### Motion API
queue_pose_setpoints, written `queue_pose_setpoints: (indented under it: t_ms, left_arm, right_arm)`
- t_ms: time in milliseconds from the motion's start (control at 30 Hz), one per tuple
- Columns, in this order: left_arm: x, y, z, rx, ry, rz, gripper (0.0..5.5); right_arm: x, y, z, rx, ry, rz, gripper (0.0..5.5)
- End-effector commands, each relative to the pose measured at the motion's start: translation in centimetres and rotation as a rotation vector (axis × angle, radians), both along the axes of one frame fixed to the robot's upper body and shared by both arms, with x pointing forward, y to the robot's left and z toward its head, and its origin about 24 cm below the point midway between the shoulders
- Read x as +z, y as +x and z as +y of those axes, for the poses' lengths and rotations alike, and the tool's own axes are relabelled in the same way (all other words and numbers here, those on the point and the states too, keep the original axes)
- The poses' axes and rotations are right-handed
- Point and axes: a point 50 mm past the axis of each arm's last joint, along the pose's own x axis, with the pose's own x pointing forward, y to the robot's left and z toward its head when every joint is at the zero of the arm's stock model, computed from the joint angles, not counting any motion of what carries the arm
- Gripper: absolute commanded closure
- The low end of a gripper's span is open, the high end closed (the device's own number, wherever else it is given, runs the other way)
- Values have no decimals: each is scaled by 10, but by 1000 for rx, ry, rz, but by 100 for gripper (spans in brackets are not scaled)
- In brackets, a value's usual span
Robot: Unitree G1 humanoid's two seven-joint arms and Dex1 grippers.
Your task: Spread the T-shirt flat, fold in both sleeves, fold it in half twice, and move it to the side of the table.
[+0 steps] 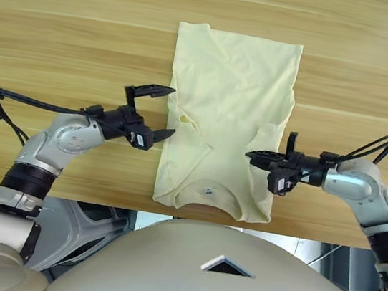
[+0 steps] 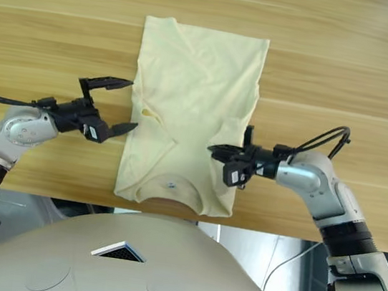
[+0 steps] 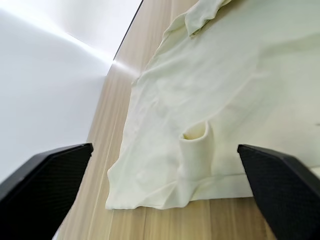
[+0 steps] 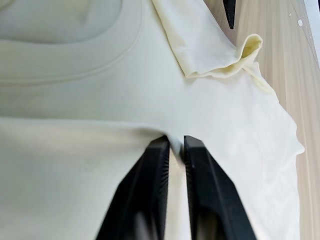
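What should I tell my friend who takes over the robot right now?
Left tool: open, holding nothing, at the left edge of the T-shirt.
Right tool: closed on a pinch of fabric on the shirt's right side.
T-shirt: lies on the wooden table, collar toward the robot.
Done: spread out; left sleeve and right sleeve look folded in.
Left: fold in half twice, then move it to the table's side.

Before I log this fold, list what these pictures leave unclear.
Collar label: too small to read, eye views.
T-shirt cloth beneath the right gripper: hidden by its fingers, right wrist view.
Table ends: cut off by the eye views' edges.
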Motion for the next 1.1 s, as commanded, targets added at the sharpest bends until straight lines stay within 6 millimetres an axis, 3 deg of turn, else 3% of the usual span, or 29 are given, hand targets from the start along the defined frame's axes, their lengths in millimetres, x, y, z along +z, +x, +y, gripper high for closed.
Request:
queue_pose_setpoints:
  t_ms: [33, 267, 467, 533, 667, 733, 833, 933, 1100]
  left_arm:
    - [1, 0, -4, -26, -4, 14, 10]
    - [0, 0, -10, -52, -19, 45, 10]
    - [16, -9, -16, -134, -166, 118, 10]
    - [26, -17, -8, -161, -202, 140, 10]
    - [30, -40, 33, -181, -15, 272, 10]
    - [23, -47, 51, -150, 104, 331, 10]
    - [8, -57, 68, -114, 263, 405, 10]
    - [-9, -67, 73, -113, 336, 466, 10]
    - [-18, -71, 54, -164, 279, 454, 10]
  right_arm:
    - [2, 5, 1, -1, -1, 5, 433]
    - [5, 9, 8, -7, 54, 3, 332]
    - [43, 19, 3, -62, 281, -69, 233]
    - [54, 23, -21, -142, 266, -125, 196]
    - [58, 2, -88, -287, 49, -142, 180]
    - [55, -13, -107, -322, -21, -97, 180]
    - [42, -35, -118, -318, -86, 6, 180]
    - [19, -51, -111, -256, -149, 147, 180]
    - [-7, -69, -89, -154, -137, 271, 180]
